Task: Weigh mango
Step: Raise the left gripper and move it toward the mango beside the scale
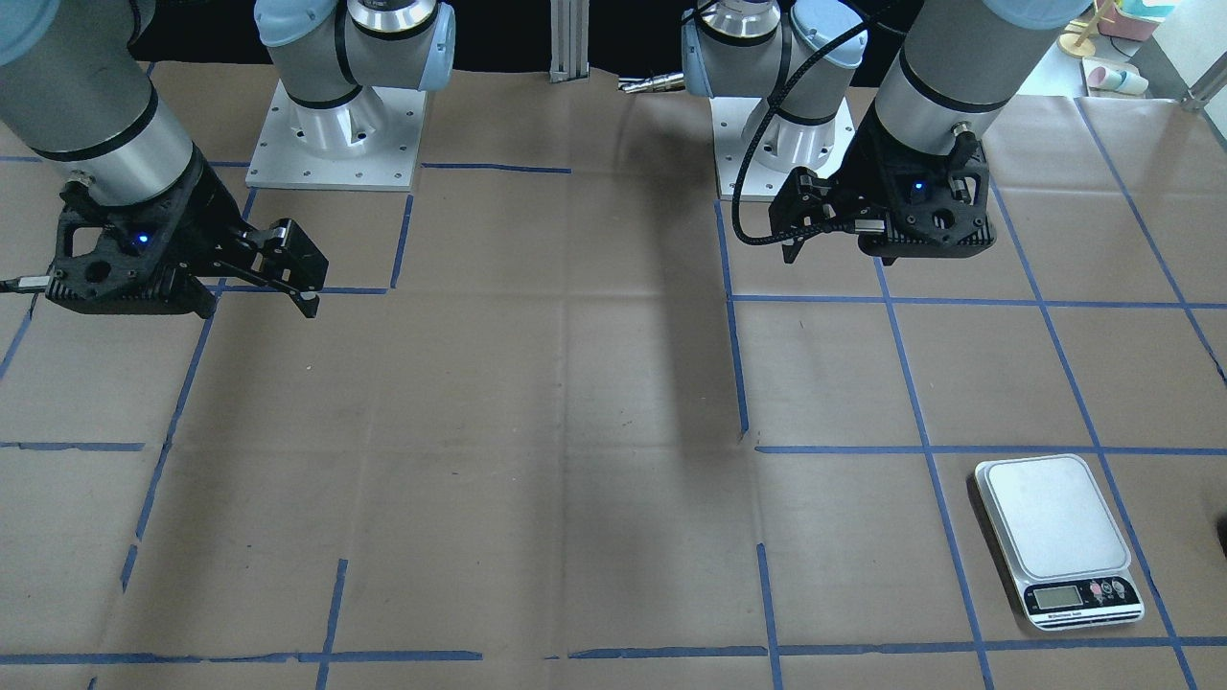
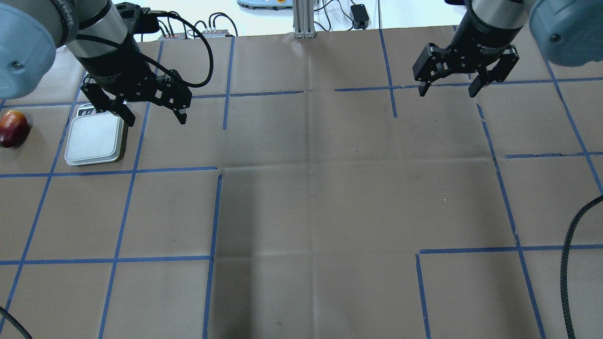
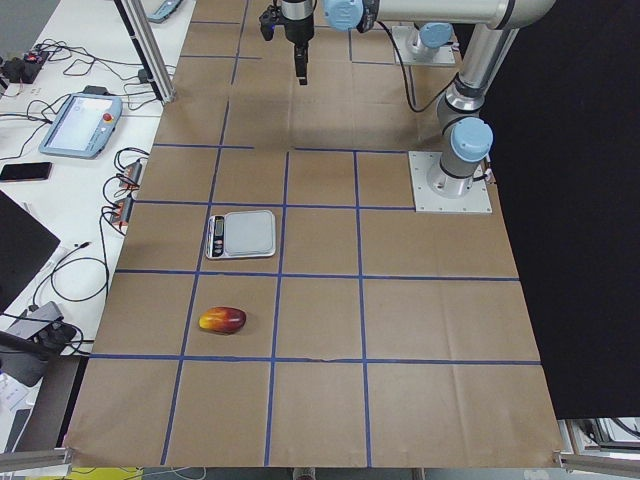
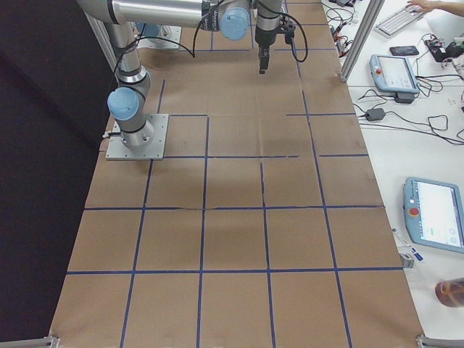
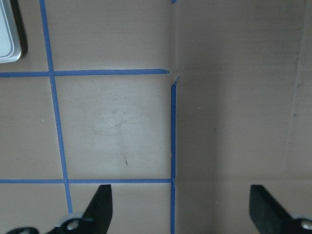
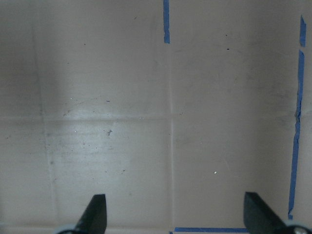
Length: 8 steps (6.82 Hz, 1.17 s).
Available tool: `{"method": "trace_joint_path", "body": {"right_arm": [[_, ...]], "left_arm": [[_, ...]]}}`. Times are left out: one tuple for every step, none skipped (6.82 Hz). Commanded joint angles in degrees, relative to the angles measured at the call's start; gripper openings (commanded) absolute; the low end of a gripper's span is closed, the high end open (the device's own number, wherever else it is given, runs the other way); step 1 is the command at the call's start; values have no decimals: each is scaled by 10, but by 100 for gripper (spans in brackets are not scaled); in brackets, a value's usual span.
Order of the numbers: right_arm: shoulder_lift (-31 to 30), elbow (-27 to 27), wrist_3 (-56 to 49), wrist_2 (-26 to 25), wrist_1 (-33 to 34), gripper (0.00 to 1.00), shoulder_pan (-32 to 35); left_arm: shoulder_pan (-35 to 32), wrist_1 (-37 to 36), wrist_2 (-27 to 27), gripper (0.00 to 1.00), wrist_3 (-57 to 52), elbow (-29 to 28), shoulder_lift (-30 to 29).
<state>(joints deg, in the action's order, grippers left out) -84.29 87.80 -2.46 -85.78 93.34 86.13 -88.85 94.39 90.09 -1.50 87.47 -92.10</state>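
The mango [image 2: 13, 128], dark red fading to orange-yellow, lies on the brown paper at the far left of the overhead view, left of the scale; it also shows in the exterior left view [image 3: 222, 320]. The silver scale [image 2: 95, 140] [image 1: 1054, 537] [image 3: 240, 234] has an empty platform. My left gripper [image 2: 155, 117] [image 1: 815, 225] [image 5: 179, 200] is open and empty, held above the table just right of the scale; the scale's corner [image 5: 7, 34] shows in its wrist view. My right gripper [image 2: 447, 90] [image 1: 288, 268] [image 6: 175, 204] is open and empty over bare paper on the far right.
The table is covered in brown paper with a blue tape grid. The two arm base plates [image 1: 335, 134] [image 1: 781, 144] stand at the robot's edge. An aluminium post [image 2: 304, 19] stands at the far edge, with cables and a teach pendant [image 3: 80, 110] beyond it.
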Motion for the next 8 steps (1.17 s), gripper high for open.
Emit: {"method": "trace_joint_path", "body": {"right_arm": [[0, 0, 0, 0, 0, 100, 0], [0, 0, 0, 0, 0, 100, 0], [0, 0, 0, 0, 0, 100, 0], [0, 0, 0, 0, 0, 100, 0], [0, 0, 0, 0, 0, 100, 0], [0, 0, 0, 0, 0, 100, 0], [0, 0, 0, 0, 0, 100, 0], [0, 0, 0, 0, 0, 100, 0]], "left_arm": [[0, 0, 0, 100, 0, -1, -2], [1, -1, 0, 100, 0, -1, -5], [1, -1, -1, 100, 0, -2, -5], [1, -1, 0, 100, 0, -2, -6], [10, -3, -3, 100, -9, -5, -8], [39, -17, -3, 100, -20, -19, -28], [94, -17, -3, 100, -49, -50, -60], [131, -17, -2, 100, -85, -91, -93]]}}
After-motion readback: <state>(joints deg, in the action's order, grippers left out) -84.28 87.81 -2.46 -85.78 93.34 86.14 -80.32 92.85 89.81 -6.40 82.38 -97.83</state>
